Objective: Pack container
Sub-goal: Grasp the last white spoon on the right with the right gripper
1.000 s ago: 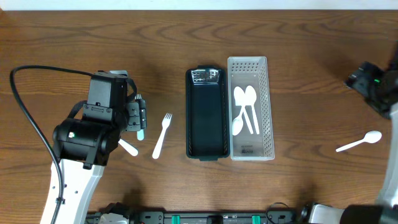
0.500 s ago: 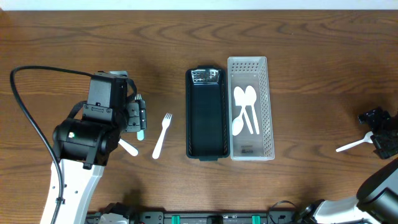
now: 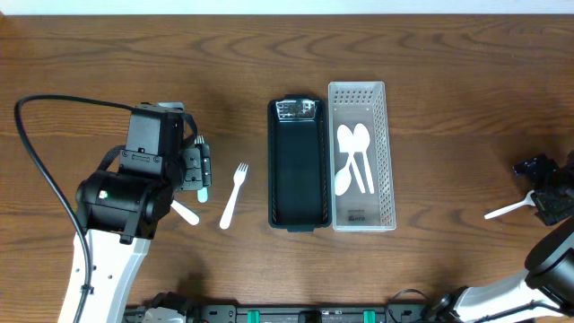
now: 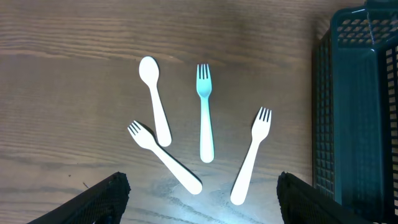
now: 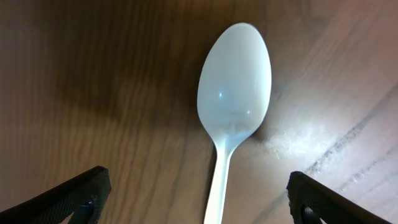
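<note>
A dark green basket point(image 3: 298, 166) stands empty beside a grey basket point(image 3: 387, 152) that holds white spoons point(image 3: 352, 160). My left gripper point(image 4: 199, 202) is open above loose cutlery: a white spoon point(image 4: 154, 107), a teal fork point(image 4: 204, 112), and two white forks point(image 4: 163, 157) point(image 4: 251, 155). One white fork point(image 3: 232, 195) shows in the overhead view. My right gripper point(image 5: 199, 202) is open low over a white spoon point(image 5: 231, 99), its fingers on either side of the handle; its handle shows in the overhead view point(image 3: 504, 211).
The dark basket's mesh wall point(image 4: 357, 106) stands at the right edge of the left wrist view. A black cable point(image 3: 40, 170) loops around the left arm. The right arm point(image 3: 549, 190) sits at the table's right edge.
My right arm has come down from the far right to over the white spoon and now covers its bowl. The left arm has not moved.
</note>
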{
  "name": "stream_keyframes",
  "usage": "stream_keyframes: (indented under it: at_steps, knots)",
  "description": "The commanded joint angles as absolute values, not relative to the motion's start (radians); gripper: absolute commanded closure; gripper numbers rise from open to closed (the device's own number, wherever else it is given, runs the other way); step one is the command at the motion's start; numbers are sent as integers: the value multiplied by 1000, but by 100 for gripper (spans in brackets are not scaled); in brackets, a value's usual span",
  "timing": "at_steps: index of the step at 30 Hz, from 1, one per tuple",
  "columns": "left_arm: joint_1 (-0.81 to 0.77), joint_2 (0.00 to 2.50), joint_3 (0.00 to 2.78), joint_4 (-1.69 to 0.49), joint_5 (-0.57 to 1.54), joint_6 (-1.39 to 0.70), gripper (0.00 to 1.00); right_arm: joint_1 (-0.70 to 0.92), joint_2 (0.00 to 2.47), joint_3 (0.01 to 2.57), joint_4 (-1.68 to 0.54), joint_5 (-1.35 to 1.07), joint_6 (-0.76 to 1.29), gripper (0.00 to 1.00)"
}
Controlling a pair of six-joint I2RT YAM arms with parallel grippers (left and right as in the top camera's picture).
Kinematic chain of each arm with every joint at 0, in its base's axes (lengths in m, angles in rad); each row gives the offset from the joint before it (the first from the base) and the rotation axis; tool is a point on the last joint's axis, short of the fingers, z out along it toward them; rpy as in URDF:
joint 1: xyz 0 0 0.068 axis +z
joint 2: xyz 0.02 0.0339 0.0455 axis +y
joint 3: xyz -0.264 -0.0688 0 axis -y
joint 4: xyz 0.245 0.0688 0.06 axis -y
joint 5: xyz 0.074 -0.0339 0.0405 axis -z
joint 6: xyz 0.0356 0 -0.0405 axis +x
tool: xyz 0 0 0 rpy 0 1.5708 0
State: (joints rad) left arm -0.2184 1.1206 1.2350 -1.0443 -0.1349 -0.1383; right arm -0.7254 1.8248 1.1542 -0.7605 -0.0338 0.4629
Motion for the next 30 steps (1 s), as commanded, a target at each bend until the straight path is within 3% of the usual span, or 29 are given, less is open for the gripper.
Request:
stream_keyframes:
  at_steps: [1,15,17,23,30]
  knots:
    - [-214,1123,1246,-1047,-143,-144,22,-734,1853,1144,-754,-23,451,6]
    - [-214,1123,1246,-1051,-143,-144,21,-734,1858,1015,-616,-23,451,6]
    - [-214,1123,1246,-1051,-143,-144,21,-734,1858,1010,-613,-23,451,12]
    - [-214,1123,1246,-1051,-143,-144,21,-733,1858,1009,-614,-25,451,44]
    - [-214,1123,1246,-1051,-143,-144,21,-733,1858,1009,-614,-27,451,70]
